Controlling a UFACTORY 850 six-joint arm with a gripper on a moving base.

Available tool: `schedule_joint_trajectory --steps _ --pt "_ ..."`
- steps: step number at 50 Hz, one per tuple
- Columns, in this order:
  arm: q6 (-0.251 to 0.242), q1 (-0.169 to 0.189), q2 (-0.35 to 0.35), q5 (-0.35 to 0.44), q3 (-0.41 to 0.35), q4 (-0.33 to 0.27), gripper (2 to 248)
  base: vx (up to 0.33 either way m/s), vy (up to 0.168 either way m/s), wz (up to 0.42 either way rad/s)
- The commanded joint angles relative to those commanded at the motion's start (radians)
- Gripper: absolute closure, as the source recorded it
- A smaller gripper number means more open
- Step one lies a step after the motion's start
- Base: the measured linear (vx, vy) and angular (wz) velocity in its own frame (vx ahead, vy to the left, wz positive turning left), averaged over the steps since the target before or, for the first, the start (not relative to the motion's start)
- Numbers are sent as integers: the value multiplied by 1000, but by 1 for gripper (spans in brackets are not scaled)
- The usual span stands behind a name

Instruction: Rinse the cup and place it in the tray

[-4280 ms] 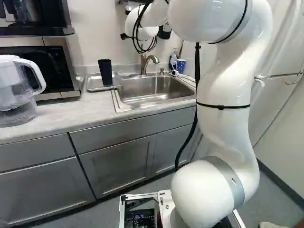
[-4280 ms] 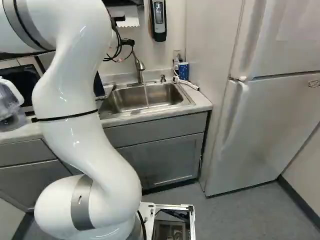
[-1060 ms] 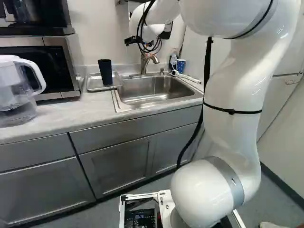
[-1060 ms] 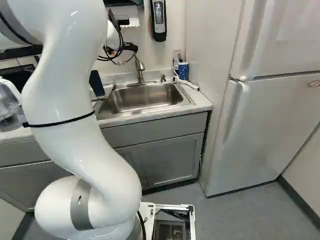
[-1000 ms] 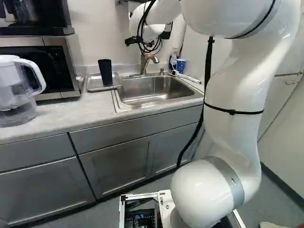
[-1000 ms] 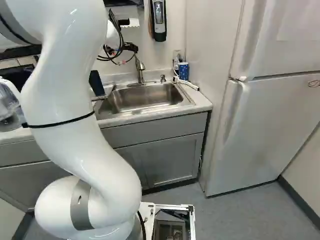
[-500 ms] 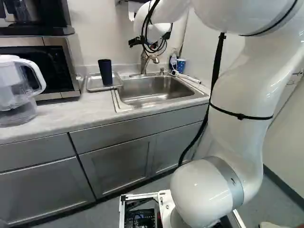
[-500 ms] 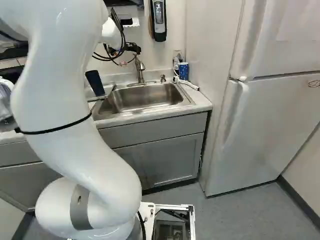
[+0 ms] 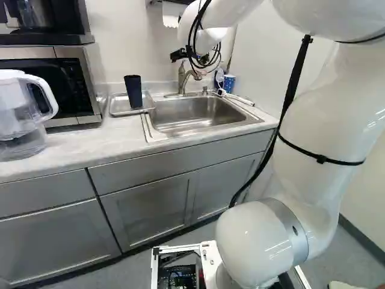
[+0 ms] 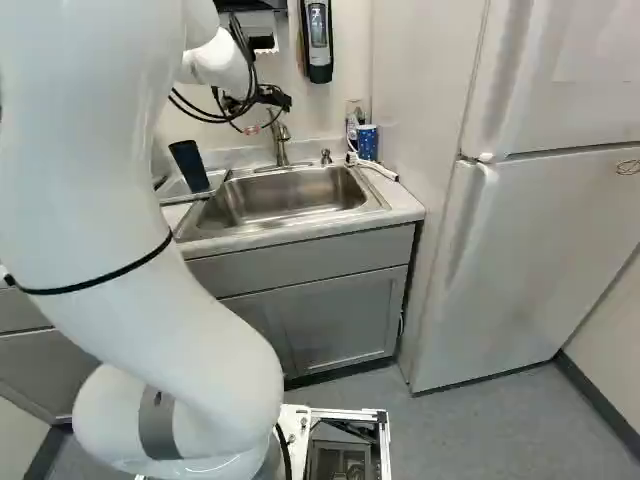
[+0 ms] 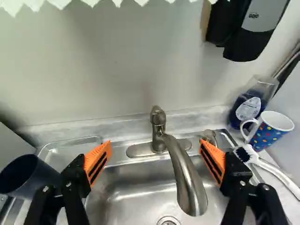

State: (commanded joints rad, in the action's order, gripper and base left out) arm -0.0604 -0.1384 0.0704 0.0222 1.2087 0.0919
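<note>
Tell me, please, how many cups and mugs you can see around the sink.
2: the dark cup stands in the tray beside the sink; the spotted mug is at the sink's right in the right base view. The arm may hide others.

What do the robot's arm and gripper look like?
The arm is glossy white and rounded, with grey bands low down, a thin black strap and black cables. The gripper is black, its two fingers tipped with wedge-shaped orange pads striped black.
</note>
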Motion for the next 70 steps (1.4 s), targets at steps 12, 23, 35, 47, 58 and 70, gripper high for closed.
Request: schedule_joint_trajectory --steps 12,23,35,47,58,70 --pt "0 26 -52 -24 -53 0 3 0 0 0" --pt "0 51 -99 -57 -100 0 3 0 0 0" --pt "0 78 -150 -123 -150 0 3 0 0 0" --pt "0 93 -182 -212 -180 0 3 0 0 0" --pt "0 96 -188 -302 -186 0 3 0 0 0" --pt "0 96 -188 -356 -186 1 3 0 0 0"
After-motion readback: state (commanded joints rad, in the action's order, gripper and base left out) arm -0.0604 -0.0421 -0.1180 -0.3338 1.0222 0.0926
